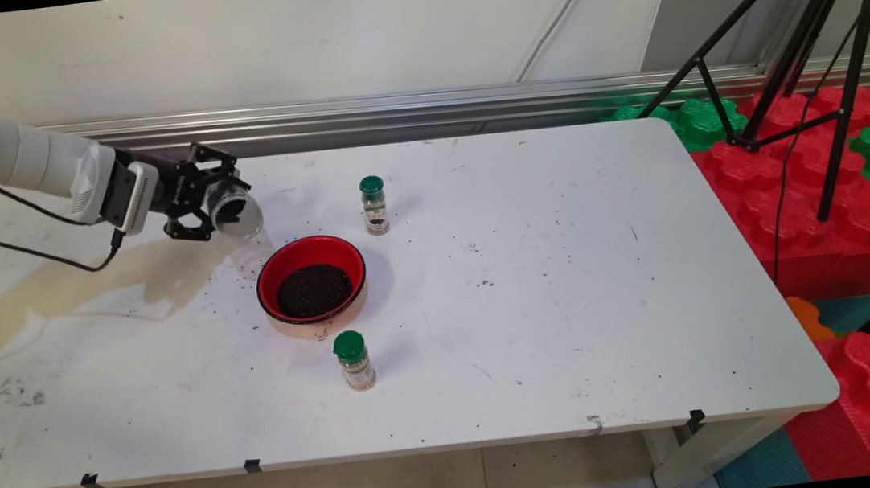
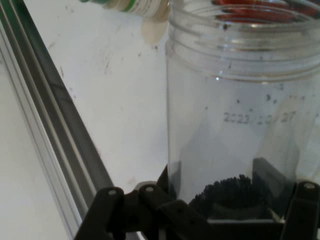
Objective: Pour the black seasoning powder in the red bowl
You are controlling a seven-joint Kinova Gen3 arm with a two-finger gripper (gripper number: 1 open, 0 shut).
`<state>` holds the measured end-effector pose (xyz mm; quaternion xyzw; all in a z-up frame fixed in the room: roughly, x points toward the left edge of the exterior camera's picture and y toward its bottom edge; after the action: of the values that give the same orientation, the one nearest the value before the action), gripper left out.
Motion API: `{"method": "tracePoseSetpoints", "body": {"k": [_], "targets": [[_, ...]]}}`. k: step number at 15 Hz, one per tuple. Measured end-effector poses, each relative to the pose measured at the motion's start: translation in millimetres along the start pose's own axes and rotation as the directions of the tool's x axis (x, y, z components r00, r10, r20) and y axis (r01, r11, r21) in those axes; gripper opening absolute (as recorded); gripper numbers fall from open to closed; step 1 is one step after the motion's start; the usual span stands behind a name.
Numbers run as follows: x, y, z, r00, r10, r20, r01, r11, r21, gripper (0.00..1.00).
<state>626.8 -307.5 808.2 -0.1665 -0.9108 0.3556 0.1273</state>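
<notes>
One clear jar (image 1: 236, 211) sits clamped in your gripper (image 1: 214, 203), tipped on its side above the table (image 1: 552, 280), up-left of the red bowl (image 1: 312, 283) of dark grains; a few grains remain inside. Two green-capped bottles (image 1: 374, 205) flank your bowl

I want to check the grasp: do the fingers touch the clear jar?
Touching. In the hand view the fingers press against the base of the jar on both sides, and in the main view the jar hangs tilted above the table, carried only by the gripper.
</notes>
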Motion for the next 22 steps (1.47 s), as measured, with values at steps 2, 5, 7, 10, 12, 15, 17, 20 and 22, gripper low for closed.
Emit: {"method": "tracePoseSetpoints", "body": {"k": [2,5,7,10,12,15,17,20,22], "targets": [[-0.6,-9.0,-0.4,1.000,0.006,0.009,-0.006,1.000,-0.001,0.00],[-0.8,-22.4,1.1,1.000,0.016,0.019,-0.016,1.000,-0.004,0.00],[-0.7,-31.1,3.1,0.999,0.027,0.024,-0.027,1.000,-0.005,0.00],[-0.8,-42.8,7.9,0.998,0.058,0.029,-0.058,0.998,-0.007,0.00],[-0.9,-48.7,12.0,0.996,0.089,0.033,-0.089,0.996,-0.007,0.00],[0.6,-55.5,20.5,0.990,0.138,0.028,-0.138,0.990,-0.006,0.00],[1.2,-58.3,24.7,0.987,0.161,0.023,-0.161,0.987,-0.005,0.00],[2.8,-62.3,32.4,0.980,0.197,0.014,-0.197,0.980,-0.001,0.00],[5.0,-66.0,39.2,0.974,0.225,0.004,-0.225,0.974,0.004,0.00]]}}
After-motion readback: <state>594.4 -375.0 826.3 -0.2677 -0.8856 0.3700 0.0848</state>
